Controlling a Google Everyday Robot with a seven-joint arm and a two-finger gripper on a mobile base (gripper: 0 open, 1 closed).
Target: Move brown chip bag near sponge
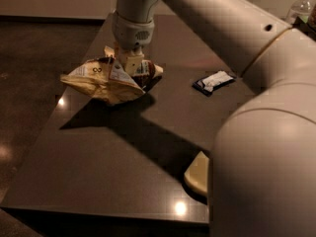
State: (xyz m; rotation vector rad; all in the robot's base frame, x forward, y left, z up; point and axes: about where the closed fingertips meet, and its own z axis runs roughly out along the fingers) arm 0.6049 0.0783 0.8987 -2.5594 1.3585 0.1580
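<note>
The brown chip bag (106, 80) is crinkled, brown and cream-yellow with a white label, and hangs at the table's far left, slightly lifted. My gripper (129, 65) comes down from above and is shut on the bag's top middle. The sponge (198, 174), pale yellow, lies near the table's front edge on the right, partly hidden behind my arm's large housing. The bag is well apart from the sponge, up and to the left of it.
A small dark-blue and white packet (213, 82) lies on the dark table (98, 172) right of the bag. My arm's bulky housing (266, 167) fills the right foreground. A clear plastic bottle (302, 6) stands at the far right. The table's left edge runs close to the bag.
</note>
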